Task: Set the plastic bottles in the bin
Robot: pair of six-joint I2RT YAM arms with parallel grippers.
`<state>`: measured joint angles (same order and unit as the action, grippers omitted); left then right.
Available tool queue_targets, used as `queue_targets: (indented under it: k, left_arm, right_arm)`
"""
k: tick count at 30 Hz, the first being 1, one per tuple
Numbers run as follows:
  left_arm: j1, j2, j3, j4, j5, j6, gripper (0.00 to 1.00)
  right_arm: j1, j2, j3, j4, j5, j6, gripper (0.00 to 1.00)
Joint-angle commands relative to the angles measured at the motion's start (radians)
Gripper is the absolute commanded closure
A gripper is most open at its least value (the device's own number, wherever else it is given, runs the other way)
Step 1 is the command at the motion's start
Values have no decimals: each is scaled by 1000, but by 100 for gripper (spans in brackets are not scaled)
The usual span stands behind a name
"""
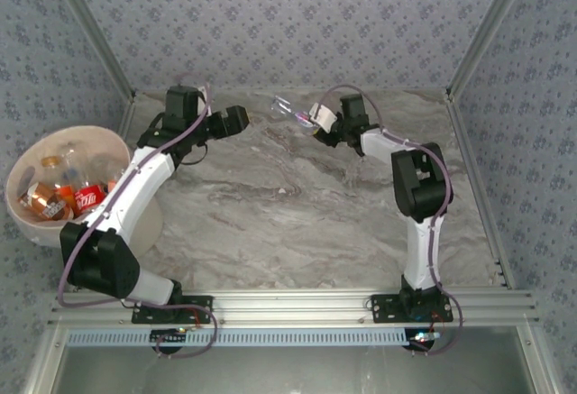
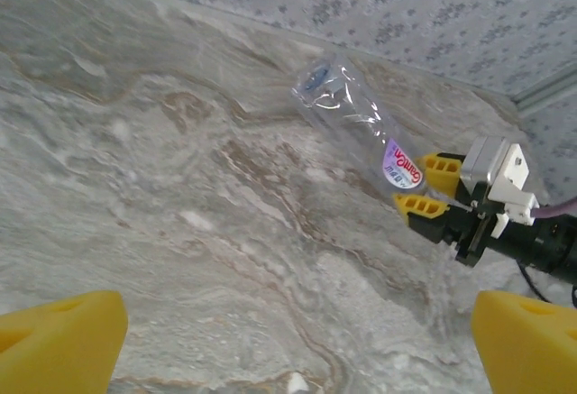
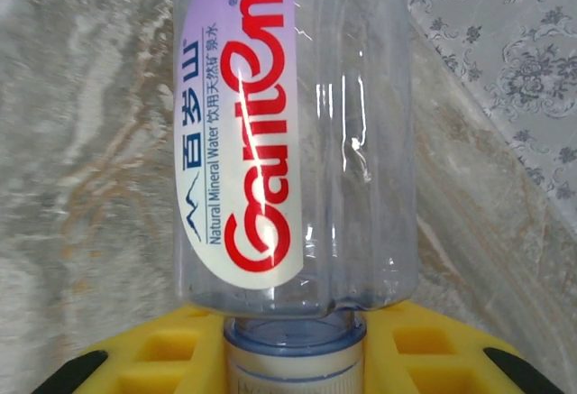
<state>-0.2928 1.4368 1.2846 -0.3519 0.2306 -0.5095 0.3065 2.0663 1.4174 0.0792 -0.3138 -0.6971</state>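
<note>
Clear bottle (image 3: 361, 142) with lilac label (image 3: 236, 114) and red lettering, yellow fingers (image 3: 433, 349), grey-beige marbled desk (image 1: 297, 214), pinkish-beige bin (image 1: 113, 146), blue-grey floral wallpaper (image 1: 297, 24)

A marbled grey table (image 1: 297, 223) has the bin (image 1: 99, 130) at its left edge.

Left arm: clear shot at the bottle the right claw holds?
Likely yes: left claw is open, bare table lies between, though the right claw grips the bottle by its neck.

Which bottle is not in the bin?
The clear bottle with the lilac Ganten label, clamped at its neck by the right gripper; the other bottles lie in the bin.
</note>
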Motion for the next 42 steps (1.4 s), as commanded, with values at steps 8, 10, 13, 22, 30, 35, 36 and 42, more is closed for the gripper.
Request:
queue_targets:
  k: [8,10,13,22,30,35,36,42]
  left_arm:
    - [-89,68,-104,309,184,-170,2]
    - [-97,82,-140,399,195,-199,2]
    - [-110,119,-164,511,230,-230,2]
    - [-172,211,-143,628,169,-233,2]
    - [-219,270,-116,767,231,-220,3]
    - [-218,273,-107,716,196,-230,24]
    - [-218,269,-109,714,191,-237,28]
    - [-218,242,-116,706,201,-251,50]
  right_arm:
    - [91,-342,-379,191,64,429,70]
    - [112,-391,-434,201,46,469,70]
    - [138,-451,-485,211,16,527,70]
    - [203,-566,-573,278,-55,647,70]
    - [227,-595,-604,339,-97,734,70]
    - [224,-607,-624,376,-156,777,70]
    - [223,-608,-622,369,-162,778,69]
    - [208,-624,-627,358,-215,772,47]
